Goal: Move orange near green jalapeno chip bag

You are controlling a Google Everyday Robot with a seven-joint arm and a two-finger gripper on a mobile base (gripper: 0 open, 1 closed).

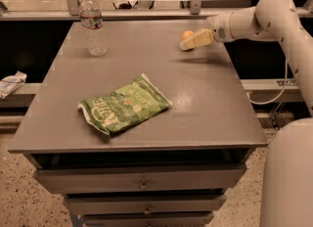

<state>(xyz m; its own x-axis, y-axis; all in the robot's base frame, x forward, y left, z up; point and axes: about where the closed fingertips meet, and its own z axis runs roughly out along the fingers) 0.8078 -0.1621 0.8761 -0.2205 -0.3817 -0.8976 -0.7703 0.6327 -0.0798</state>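
Note:
The orange sits on the grey table near its far right part. It is partly hidden by my gripper, whose pale fingers lie right in front of it, reaching in from the right. The green jalapeno chip bag lies flat near the table's front left, well away from the orange and the gripper.
A clear plastic water bottle stands at the table's far left. Drawers sit below the tabletop. A crumpled white item lies on a ledge at the left. My arm spans in from the right.

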